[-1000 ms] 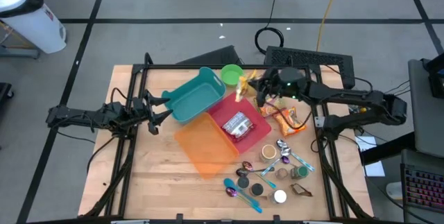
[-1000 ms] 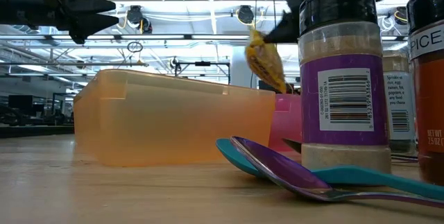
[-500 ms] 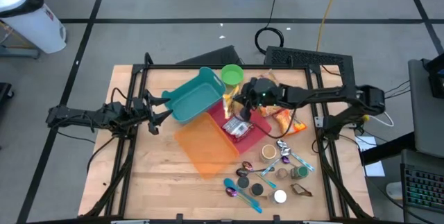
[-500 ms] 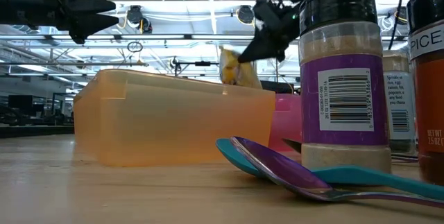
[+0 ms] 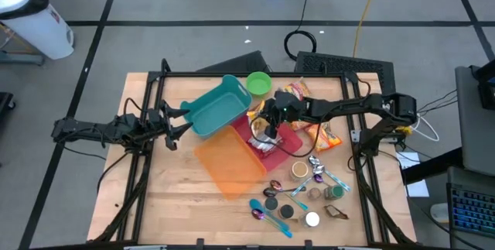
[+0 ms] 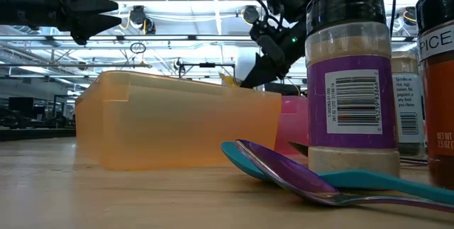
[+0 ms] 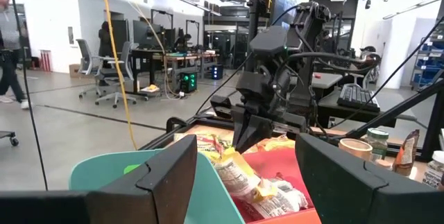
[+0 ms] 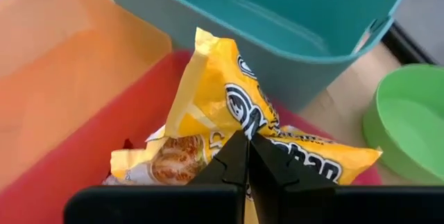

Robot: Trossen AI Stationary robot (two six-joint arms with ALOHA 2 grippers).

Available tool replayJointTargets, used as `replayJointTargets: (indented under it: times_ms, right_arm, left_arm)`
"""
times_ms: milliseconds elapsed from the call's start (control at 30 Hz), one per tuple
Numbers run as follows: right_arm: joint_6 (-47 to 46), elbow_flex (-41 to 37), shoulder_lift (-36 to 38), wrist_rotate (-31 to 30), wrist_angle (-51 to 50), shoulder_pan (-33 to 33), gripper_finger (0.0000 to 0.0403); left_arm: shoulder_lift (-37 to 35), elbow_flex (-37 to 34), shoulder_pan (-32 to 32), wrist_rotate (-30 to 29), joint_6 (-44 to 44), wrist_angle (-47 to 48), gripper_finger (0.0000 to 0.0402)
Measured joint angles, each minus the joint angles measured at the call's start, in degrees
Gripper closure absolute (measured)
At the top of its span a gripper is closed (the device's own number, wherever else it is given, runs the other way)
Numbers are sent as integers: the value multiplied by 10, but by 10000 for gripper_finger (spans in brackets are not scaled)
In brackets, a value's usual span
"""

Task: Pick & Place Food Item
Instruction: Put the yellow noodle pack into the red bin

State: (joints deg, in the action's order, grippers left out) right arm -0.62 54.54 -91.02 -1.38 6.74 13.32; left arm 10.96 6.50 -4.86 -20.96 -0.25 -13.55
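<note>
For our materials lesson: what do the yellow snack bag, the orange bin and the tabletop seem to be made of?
Yellow snack bag: thin glossy plastic film, judging by creases and sheen.
Orange bin: translucent, smooth plastic; light glows through it.
Tabletop: probably wood, matte, pale plank lines show.

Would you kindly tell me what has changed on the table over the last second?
The right claw, shut on the yellow snack bag, swung from beside the green bowl toward the left arm and came down, lowering the bag into the red bin. The left claw stayed open beside the teal bin; the bins, spoons and jars kept their places.
</note>
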Motion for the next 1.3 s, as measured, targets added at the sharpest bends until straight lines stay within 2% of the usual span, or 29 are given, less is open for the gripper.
replayJointTargets:
  times_ms: [367, 600, 867, 1300]
  right_arm:
    - [-84, -1, 23, 1, -127, -39, 403]
    - [-81, 0, 51, 1, -92, -69, 403]
    - [-43, 0, 46, -1, -27, -52, 403]
    - [-74, -1, -7, 1, -112, -37, 403]
  left_arm:
    - [0, 0, 0, 0, 0, 0, 149]
    - [0, 0, 0, 0, 0, 0, 149]
    - [0, 0, 0, 0, 0, 0, 149]
    - [0, 0, 0, 0, 0, 0, 149]
